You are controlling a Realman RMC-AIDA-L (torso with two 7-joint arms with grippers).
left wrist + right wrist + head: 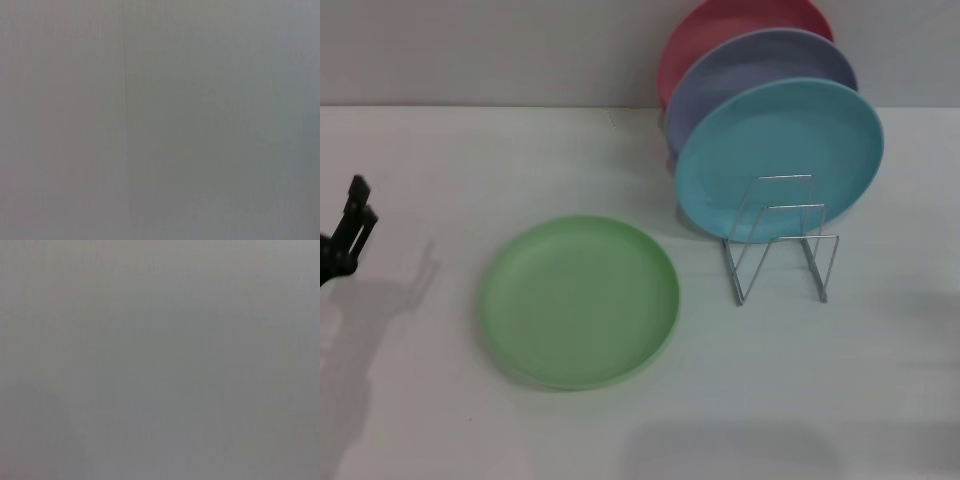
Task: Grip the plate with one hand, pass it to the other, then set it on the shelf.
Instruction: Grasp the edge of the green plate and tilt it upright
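A round, light green, matte plastic plate (579, 300) with a shallow raised rim is recorded lying flat on the white tabletop (880, 380), at the lower centre of the head view, with nothing touching it. A small silver wire plate rack (782, 240) of thin bent rods is placed just to the right of the green plate, right of centre in the frame, and the two are seen apart. Three further round plates are held upright in the rack's rear slots: a turquoise plastic plate (778, 158) at the front, a lavender plastic plate (755, 70) behind it, and a pinkish-red plastic plate (720, 30) at the back, reaching the upper edge of the frame. The front slots of the rack, nearest the viewer, are shown with bare rods. The black two-fingered left gripper (350, 232) is found at the far left edge of the frame, at mid height, well apart from the green plate, with its shadow cast on the tabletop beneath it. Nothing is held by it; how far its fingers are parted cannot be told from this angle. The right gripper is not shown in any view. A pale grey wall (470, 50) is seen behind the table. Only a flat grey surface is presented in both wrist views.
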